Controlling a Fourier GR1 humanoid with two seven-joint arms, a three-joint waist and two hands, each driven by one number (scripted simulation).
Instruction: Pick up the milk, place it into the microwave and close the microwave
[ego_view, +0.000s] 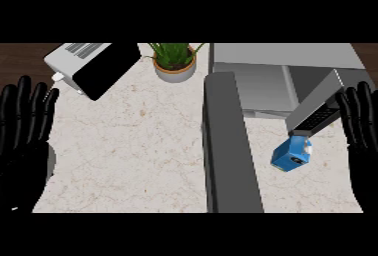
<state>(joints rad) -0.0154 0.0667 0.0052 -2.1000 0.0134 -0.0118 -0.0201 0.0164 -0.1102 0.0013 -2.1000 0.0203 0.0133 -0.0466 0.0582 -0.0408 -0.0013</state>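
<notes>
The milk (291, 154) is a small blue carton with a white top, standing on the counter just in front of the microwave's right part. The grey microwave (284, 54) sits at the back right. Its door (231, 145) is swung wide open and reaches toward me as a long dark grey bar, left of the milk. My right hand (360, 130) rests open at the right edge with fingers up, a little right of the milk and not touching it. My left hand (23, 125) rests open at the left edge, far from the milk.
A silver toaster (77, 60) with a black side stands at the back left. A potted green plant (175, 61) stands at the back centre, beside the microwave. Pale marble counter (133, 150) spreads between my left hand and the open door.
</notes>
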